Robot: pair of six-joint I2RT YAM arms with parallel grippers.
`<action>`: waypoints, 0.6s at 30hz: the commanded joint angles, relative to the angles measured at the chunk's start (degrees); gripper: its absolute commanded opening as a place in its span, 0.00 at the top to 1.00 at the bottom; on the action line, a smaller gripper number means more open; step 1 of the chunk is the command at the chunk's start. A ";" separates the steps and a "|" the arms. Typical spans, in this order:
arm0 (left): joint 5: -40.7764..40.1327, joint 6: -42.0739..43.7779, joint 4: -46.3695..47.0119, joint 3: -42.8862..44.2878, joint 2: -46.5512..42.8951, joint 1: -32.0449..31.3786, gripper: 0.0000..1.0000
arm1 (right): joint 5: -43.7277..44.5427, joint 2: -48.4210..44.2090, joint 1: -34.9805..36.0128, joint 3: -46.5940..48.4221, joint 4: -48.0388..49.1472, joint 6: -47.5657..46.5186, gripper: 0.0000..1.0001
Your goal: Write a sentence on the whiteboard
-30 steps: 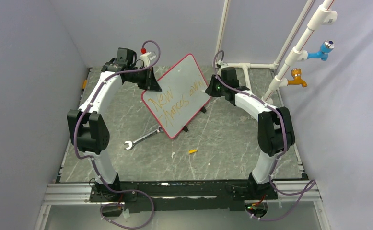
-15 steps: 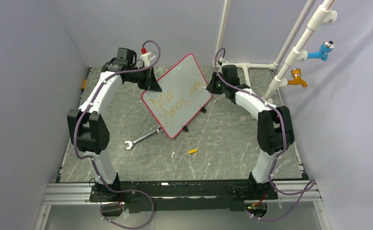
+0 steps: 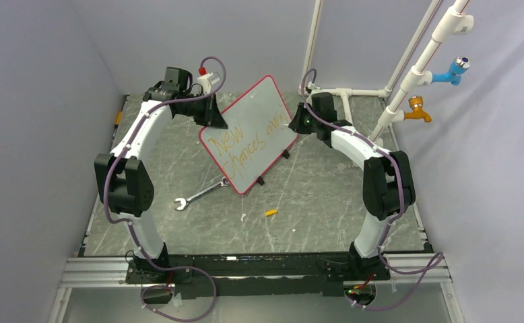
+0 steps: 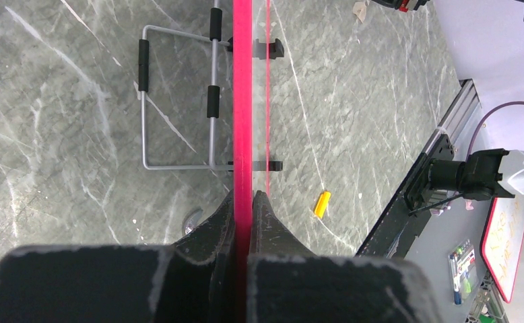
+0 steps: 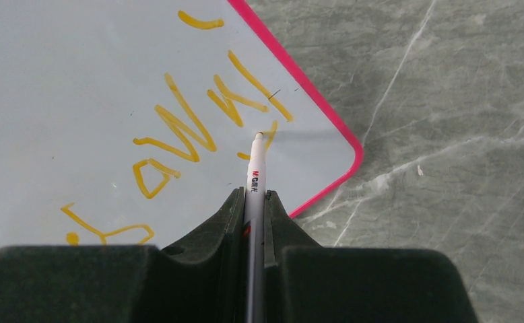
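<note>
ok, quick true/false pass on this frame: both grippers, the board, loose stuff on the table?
1. The left gripper is shut on the whiteboard at its red frame. True.
2. The right gripper is empty. False: it is shut on a marker, whose tip is at the board.
3. The writing on the board is blue. False: it is orange.
4. A wrench lies on the table by the board's near corner. True.

On the table (image 3: 326,195), a wrench (image 3: 202,194) lies just before the whiteboard (image 3: 252,131), a cap (image 3: 271,212) nearer, rightward
</note>
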 commanded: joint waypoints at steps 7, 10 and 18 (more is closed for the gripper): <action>-5.38 6.40 -2.21 -1.31 -0.44 -1.32 1.00 | -1.78 -0.49 0.24 0.30 2.39 0.77 1.00; -5.29 6.41 -2.21 -1.22 -0.37 -1.32 1.00 | -1.96 -1.14 0.26 -1.81 2.73 0.99 1.00; -5.11 6.33 -2.13 -1.37 -0.57 -1.28 1.00 | -1.41 -1.91 0.23 -6.43 3.30 1.13 1.00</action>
